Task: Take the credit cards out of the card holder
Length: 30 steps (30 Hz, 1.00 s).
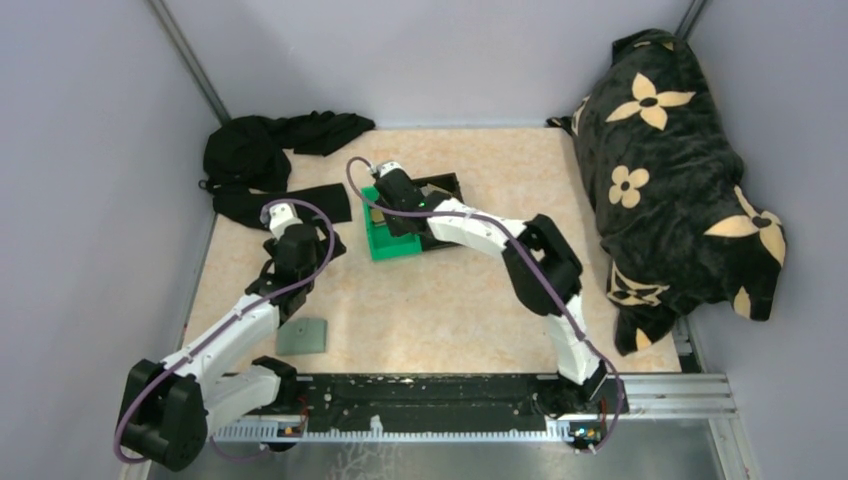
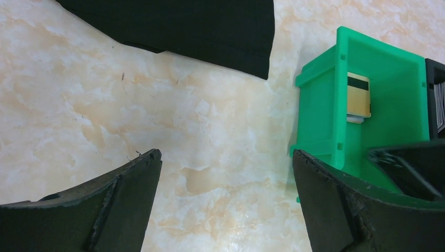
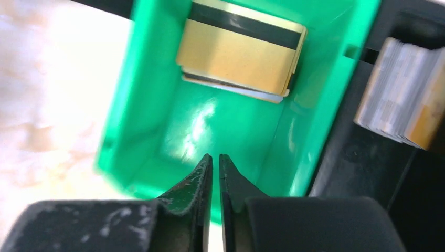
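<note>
The grey-blue card holder [image 1: 303, 336] lies flat on the table near the left arm, with no gripper on it. Tan-gold credit cards [image 3: 239, 52], the top one with a dark stripe, lie stacked against the far wall of the green bin [image 3: 152, 105]; the left wrist view shows these cards [image 2: 358, 97] too. My right gripper [image 3: 215, 156] hangs over the green bin [image 1: 385, 245], its jaws only a slit apart and empty. My left gripper [image 2: 226, 152] is wide open over bare table left of the bin, holding nothing.
A black bin [image 1: 440, 185] adjoins the green one and holds a stack of cards [image 3: 404, 102]. Black clothing [image 1: 270, 150] is heaped at the back left, with a strip of black cloth [image 2: 210, 31] ahead of the left gripper. A flowered black pillow [image 1: 670, 170] fills the right side.
</note>
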### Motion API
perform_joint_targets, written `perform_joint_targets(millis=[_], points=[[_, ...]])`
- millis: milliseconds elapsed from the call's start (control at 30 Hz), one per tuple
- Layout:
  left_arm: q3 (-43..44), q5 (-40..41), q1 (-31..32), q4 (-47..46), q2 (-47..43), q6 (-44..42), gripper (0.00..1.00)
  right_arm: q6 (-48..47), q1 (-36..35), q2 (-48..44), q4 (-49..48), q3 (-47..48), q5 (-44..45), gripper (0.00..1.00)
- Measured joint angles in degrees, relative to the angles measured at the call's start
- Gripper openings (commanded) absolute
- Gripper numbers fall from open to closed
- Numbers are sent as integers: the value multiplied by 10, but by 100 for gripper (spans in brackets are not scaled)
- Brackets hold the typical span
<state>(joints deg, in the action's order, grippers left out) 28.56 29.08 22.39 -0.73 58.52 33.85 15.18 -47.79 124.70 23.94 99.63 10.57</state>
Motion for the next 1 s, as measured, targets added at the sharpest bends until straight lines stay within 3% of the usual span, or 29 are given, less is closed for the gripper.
perform_joint_targets(millis=[133, 233, 300, 367, 400, 433, 533, 567, 733, 1000], points=[[6, -2, 0, 16, 4, 12, 100, -10, -16, -103, -67, -78, 2, 34], [14, 3, 0, 35, 3, 35, 99, -22, -27, -151, -103, -89, 1, 42], [18, 14, -3, 62, -4, 74, 87, -29, -34, -170, -124, -94, -2, 47], [18, 17, -10, 92, -21, 109, 66, -31, -41, -196, -152, -130, -17, 54], [19, 18, -14, 103, -29, 121, 63, -30, -43, -208, -158, -149, -23, 60], [21, 19, -21, 122, -38, 138, 64, -29, -45, -223, -163, -176, -33, 65], [55, 18, -42, 207, -47, 196, 93, -27, -47, -241, -155, -217, -69, 72], [67, 16, -49, 233, -48, 217, 97, -28, -47, -241, -150, -218, -83, 72], [81, 5, -88, 296, -77, 266, 100, -43, -54, -240, -137, -219, -194, 72], [173, -105, -242, 346, -47, 224, 100, -66, -118, -174, -182, -220, -379, 72]])
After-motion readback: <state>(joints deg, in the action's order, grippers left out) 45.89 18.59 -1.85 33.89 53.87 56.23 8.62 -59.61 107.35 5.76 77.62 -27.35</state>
